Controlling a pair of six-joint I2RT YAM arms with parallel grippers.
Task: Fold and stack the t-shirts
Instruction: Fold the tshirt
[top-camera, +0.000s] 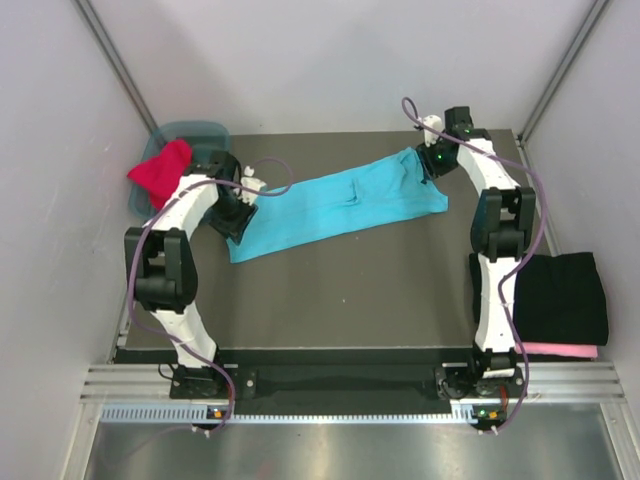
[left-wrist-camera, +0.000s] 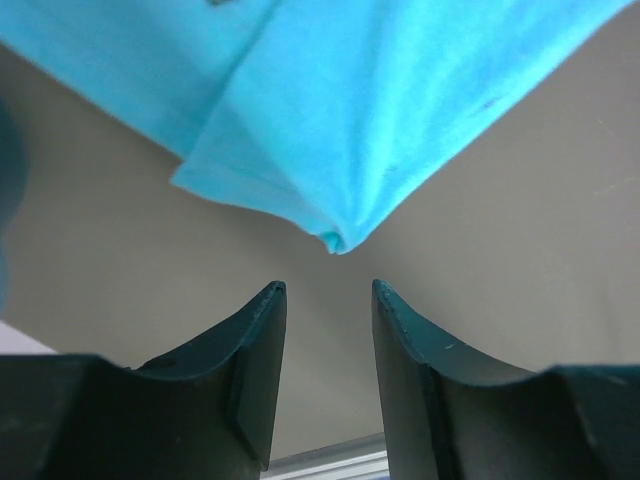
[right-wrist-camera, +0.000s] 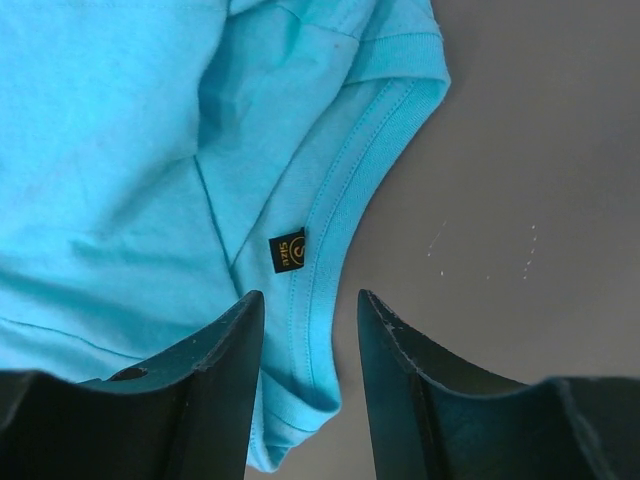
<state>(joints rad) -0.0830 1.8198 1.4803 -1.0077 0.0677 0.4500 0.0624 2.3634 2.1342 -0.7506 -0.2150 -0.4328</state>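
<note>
There are four t-shirts, one of each colour. The turquoise t-shirt (top-camera: 340, 205) lies stretched flat across the far half of the table (top-camera: 380, 290), from left to right. The left gripper (left-wrist-camera: 328, 290) is open, and one corner of the shirt lies just in front of its fingertips. The right gripper (right-wrist-camera: 310, 295) is also open, its jaws apart over the collar with one small black label (right-wrist-camera: 288, 252). The red t-shirt (top-camera: 160, 172) hangs on one teal tub (top-camera: 195, 130) at the far left corner. The black t-shirt (top-camera: 565, 295) lies folded on the pink t-shirt (top-camera: 560, 350) at the near right edge.
</note>
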